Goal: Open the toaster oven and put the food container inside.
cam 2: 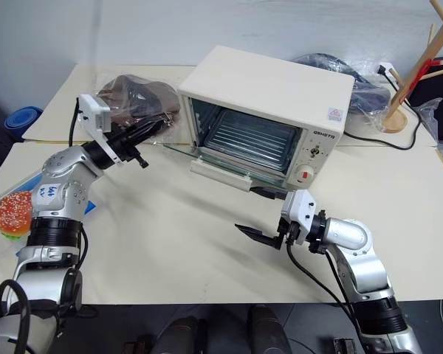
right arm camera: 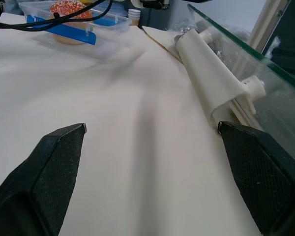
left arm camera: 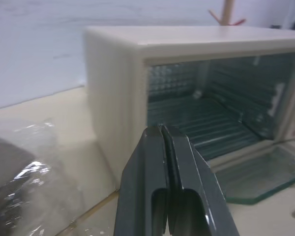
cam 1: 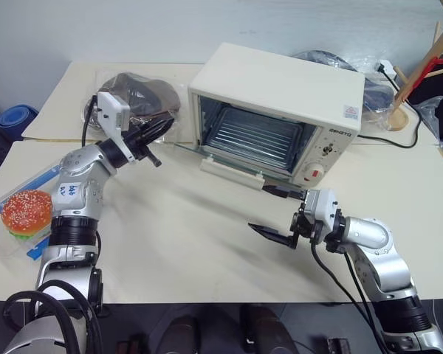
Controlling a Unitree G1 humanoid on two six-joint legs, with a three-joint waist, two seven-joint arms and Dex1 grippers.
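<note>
Toaster oven [cam 1: 280,110]: a cream-white box with smooth painted walls, standing toward the far side of the pale, matte tabletop [cam 1: 177,236]. Its glass door [cam 1: 240,164] is only partly lowered, slanting up in front of the cavity, the white bar handle [right arm camera: 206,78] at its front edge well above the tabletop surface. The cavity shows ribbed metal walls and a wire rack. The right-hand panel carries knobs and a red button [cam 1: 315,172].

Food container [cam 1: 22,214]: a clear plastic clamshell with blue strips on its edges, holding a sesame-seeded burger, at the tabletop's near left edge, well apart from the oven and partly behind the left arm.

Plastic bag [cam 2: 136,96]: crinkled, glossy clear film over dark brown contents, lying left of the oven.

Left pincer [cam 1: 153,144]: arm raised and reaching forward toward the oven's left front corner; the two black fingers are pressed flat together, with nothing between them, as the left wrist view shows with the oven's open cavity just ahead.

Right pincer [cam 1: 275,212]: arm held low over the tabletop, pointing toward the robot's left, near the front of the lowered door; the textured black fingers [right arm camera: 59,167] are spread wide and grip nothing, one of them close beside the door handle, though contact cannot be told
</note>
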